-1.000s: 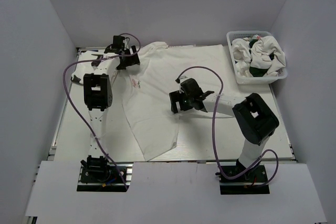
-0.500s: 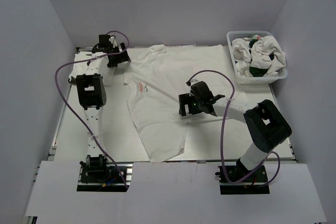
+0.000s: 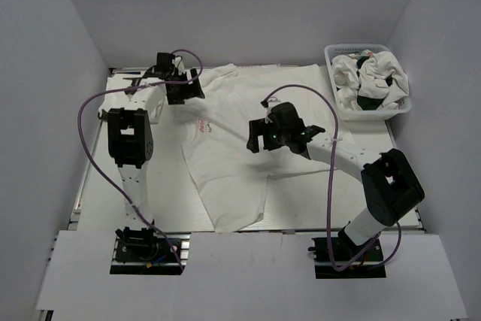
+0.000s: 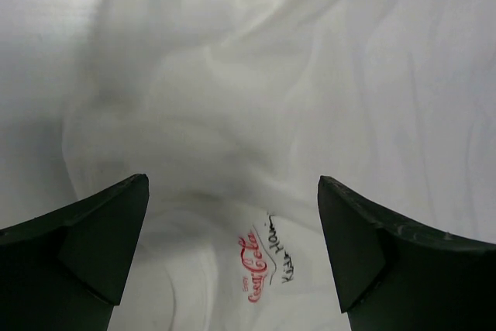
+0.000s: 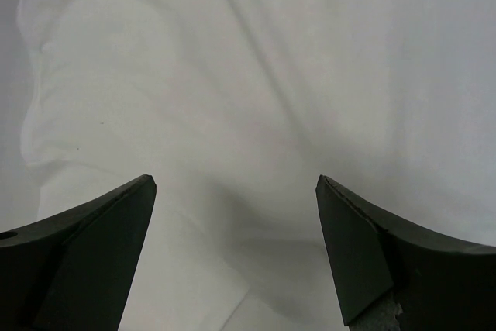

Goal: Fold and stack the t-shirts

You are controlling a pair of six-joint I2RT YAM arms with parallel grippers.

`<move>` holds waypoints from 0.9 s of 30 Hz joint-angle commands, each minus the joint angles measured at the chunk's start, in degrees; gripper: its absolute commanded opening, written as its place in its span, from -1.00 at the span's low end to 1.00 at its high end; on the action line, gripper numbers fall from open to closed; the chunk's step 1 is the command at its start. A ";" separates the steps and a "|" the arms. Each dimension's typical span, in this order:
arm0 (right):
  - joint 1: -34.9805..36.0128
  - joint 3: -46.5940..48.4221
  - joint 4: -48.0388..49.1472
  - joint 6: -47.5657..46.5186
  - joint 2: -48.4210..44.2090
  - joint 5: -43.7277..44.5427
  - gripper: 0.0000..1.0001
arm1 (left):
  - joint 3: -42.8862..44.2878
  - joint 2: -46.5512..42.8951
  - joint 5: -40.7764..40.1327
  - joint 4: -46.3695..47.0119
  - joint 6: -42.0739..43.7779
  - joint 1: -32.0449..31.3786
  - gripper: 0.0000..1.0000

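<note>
One white t-shirt [image 3: 233, 178] lies spread across the middle of the table, with a small red script print [image 3: 204, 127] on its chest. My left gripper [image 3: 186, 92] hovers open over its upper left part, near the collar. In the left wrist view the left gripper [image 4: 232, 184] has wide jaws with rumpled cloth and the red print [image 4: 260, 265] below them. My right gripper [image 3: 255, 140] is open above the shirt's middle. In the right wrist view the right gripper [image 5: 235, 181] holds nothing, with only the white t-shirt [image 5: 256, 75] under it.
A white lattice basket [image 3: 336, 103] stands at the back right corner and holds crumpled white t-shirts [image 3: 372, 77] with dark green patches. Grey walls close in the table on three sides. Purple cables loop over both arms.
My left gripper moved a little to the left, then came back right over the shirt's collar area. My right gripper moved farther back over the shirt. Both jaws stayed open.
</note>
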 commanded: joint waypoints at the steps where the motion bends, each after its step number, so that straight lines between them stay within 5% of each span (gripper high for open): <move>1: 4.24 2.66 -0.25 -2.91 1.19 -3.17 0.80 | -11.96 -8.92 -4.12 0.92 -2.66 -0.35 1.00; 6: 13.82 5.03 -0.52 -7.84 5.58 -0.63 0.80 | -19.76 -9.49 -2.37 8.49 -4.07 -0.87 1.00; 15: 24.89 7.15 -4.83 -9.78 16.83 13.43 0.80 | -11.76 -0.70 -2.64 4.36 -4.60 0.36 1.00; 22: 32.02 1.62 -10.19 -9.25 17.37 20.21 0.80 | -3.41 2.56 -6.41 -2.48 -3.37 0.97 1.00; 27: 36.24 0.20 -6.33 -9.78 11.49 17.31 0.80 | -7.18 -2.08 -6.68 -4.00 -3.37 0.97 1.00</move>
